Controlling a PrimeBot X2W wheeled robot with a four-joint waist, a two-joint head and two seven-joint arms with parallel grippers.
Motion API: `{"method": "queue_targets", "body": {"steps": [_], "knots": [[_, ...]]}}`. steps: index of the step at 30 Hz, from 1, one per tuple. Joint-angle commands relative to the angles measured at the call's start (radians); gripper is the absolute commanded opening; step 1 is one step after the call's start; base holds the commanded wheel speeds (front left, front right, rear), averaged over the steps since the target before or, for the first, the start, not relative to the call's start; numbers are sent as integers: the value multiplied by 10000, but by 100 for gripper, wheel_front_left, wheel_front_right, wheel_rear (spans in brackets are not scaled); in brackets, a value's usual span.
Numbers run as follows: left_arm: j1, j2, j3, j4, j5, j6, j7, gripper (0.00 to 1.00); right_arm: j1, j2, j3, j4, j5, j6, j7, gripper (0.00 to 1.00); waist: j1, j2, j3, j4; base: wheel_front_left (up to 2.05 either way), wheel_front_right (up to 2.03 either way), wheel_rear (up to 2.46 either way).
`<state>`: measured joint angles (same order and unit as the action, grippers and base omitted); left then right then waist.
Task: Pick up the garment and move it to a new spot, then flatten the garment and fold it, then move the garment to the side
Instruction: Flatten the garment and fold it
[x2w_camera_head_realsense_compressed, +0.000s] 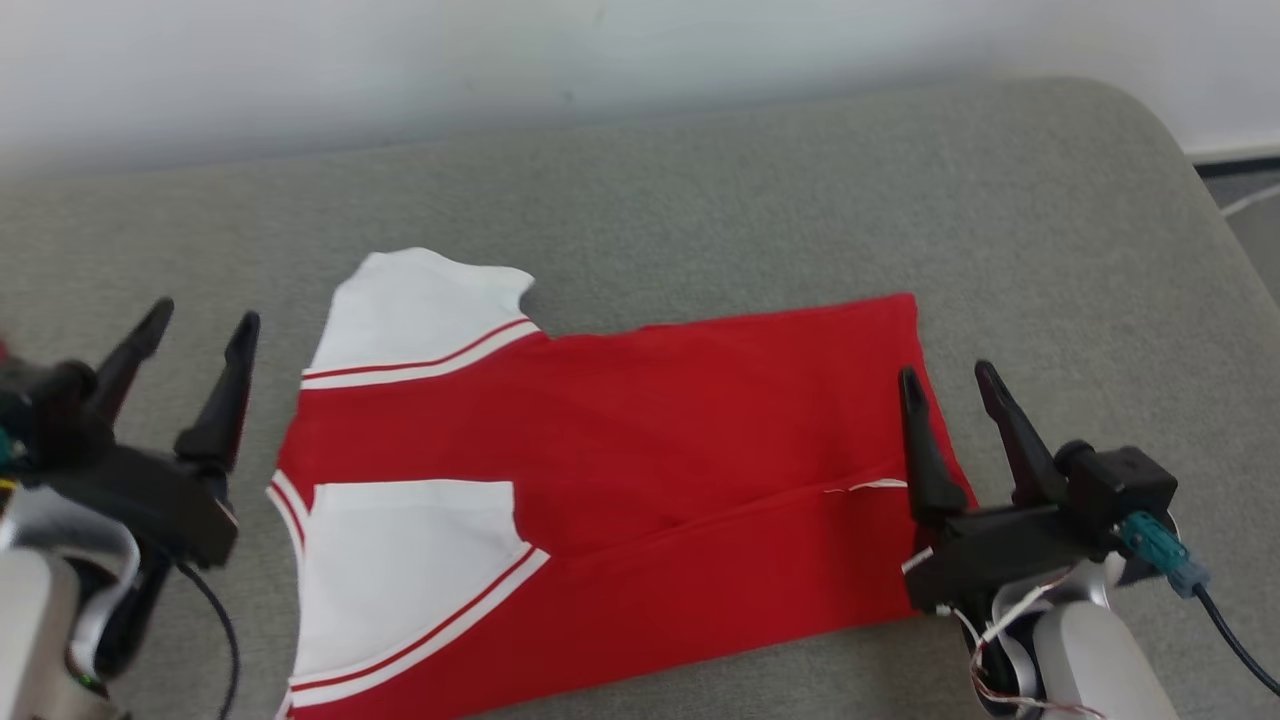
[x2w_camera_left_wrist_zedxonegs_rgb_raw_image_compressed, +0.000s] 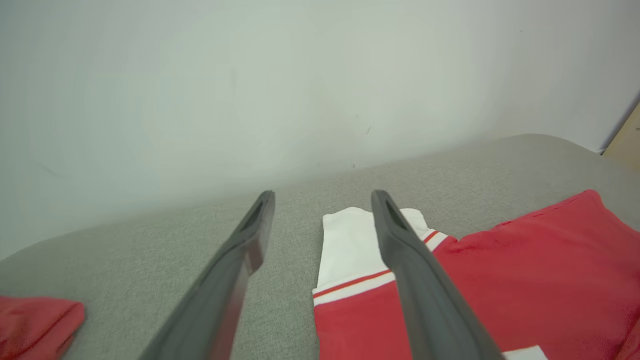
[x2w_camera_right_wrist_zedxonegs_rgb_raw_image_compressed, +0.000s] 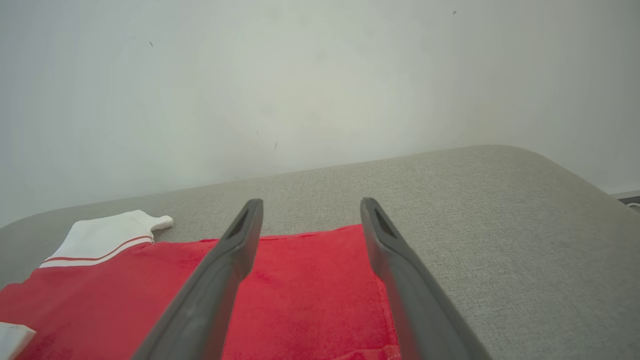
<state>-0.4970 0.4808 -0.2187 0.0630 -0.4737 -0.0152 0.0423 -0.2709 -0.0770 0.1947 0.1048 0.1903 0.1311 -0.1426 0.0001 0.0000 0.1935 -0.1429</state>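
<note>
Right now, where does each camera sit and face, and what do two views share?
Head view: on the head, facing down at the garment; left gripper, right gripper show, open.
Left wrist view: along its fingers, over the white sleeve toward the wall.
Right wrist view: along its fingers, over the garment's red end.
Shared: that sleeve.

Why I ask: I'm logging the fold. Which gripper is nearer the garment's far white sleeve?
Left. The left gripper, open, hovers beside the far white sleeve, just off the garment; the right gripper, open, is at the opposite end, by the red hem.
</note>
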Motion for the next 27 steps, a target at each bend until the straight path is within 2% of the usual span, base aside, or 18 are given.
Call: {"method": "queue_targets", "body": {"steps": [1,6,12,21,27], "knots": [[-305,154,5,136,-87,-115,107,100,-232,62,57,99,84,-6,-117,100,-1,0,774,-780,0,0,0],[-1609,315,-85,1160,-638,-654,959,100,-1040,197,266,585,162,-6,-496,100,-1,0,1277,-1259,0,0,0],[-2905,367,-383,2516,-1177,-978,1822,100,-1707,257,433,1212,266,-6,-757,100,-1,0,1647,-1649,0,0,0],[-4508,577,-1039,4459,-1267,-1116,2586,100,-2373,276,784,1825,688,-6,-983,100,-1,0,2056,-2059,0,0,0],[-4952,644,-1312,5410,-1241,-1118,2711,100,-2568,274,910,2052,826,-6,-1112,100,-1,0,2202,-2203,0,0,0]]}}
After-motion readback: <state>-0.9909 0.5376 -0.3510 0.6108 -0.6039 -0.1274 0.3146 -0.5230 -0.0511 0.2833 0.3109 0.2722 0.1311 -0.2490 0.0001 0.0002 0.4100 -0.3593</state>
